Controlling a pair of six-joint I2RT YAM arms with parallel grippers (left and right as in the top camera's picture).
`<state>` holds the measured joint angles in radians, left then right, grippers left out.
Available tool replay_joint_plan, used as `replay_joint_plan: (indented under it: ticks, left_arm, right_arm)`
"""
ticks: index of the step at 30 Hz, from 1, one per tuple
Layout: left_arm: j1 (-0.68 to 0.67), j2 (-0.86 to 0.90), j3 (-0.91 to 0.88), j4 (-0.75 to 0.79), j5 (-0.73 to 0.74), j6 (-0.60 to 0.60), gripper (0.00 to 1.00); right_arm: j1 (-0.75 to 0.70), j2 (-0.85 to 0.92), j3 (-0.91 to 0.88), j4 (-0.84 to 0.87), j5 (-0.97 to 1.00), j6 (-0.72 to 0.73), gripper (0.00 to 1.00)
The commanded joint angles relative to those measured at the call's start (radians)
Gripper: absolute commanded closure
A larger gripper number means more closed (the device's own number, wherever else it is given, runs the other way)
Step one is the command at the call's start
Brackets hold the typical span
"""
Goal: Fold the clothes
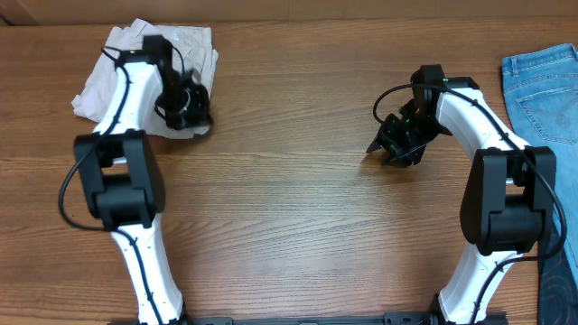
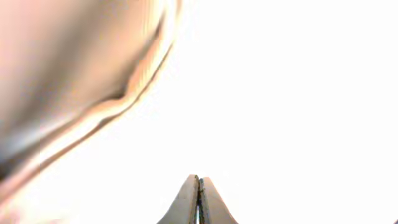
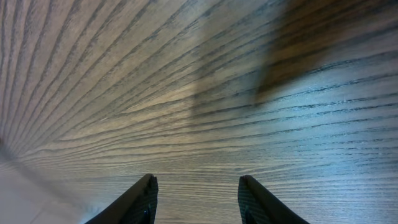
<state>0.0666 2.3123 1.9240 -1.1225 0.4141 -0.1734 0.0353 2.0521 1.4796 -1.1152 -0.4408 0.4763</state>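
Observation:
The light beige shorts lie crumpled at the table's far left. My left gripper is down on their right-hand edge. In the left wrist view the fingers are pressed together and washed-out white cloth fills the frame, so the gripper looks shut but empty. My right gripper hovers right of centre, far from the shorts. Its fingers are open and empty over bare wood.
Blue jeans lie at the far right edge of the wooden table, and more blue cloth shows at the bottom right corner. Both arm bases stand at the near edge.

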Motion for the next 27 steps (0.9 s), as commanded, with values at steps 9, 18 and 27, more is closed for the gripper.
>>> replay_joint_plan:
  ticks: [9, 18, 27]
  left_arm:
    - [0.040, -0.160, 0.153, 0.101, -0.412, 0.133, 0.96]
    - [0.161, -0.077, 0.153, 0.222, -0.485, 0.284, 0.96]
    - [0.283, 0.053, 0.153, 0.279, -0.398, 0.369, 0.96]
  right_arm:
    - [0.005, -0.037, 0.019, -0.007, -0.006, 0.006, 0.54]
    - [0.005, -0.037, 0.019, -0.025, -0.005, 0.006, 0.54]
    - [0.005, -0.037, 0.019, -0.027, -0.005, 0.006, 0.54]
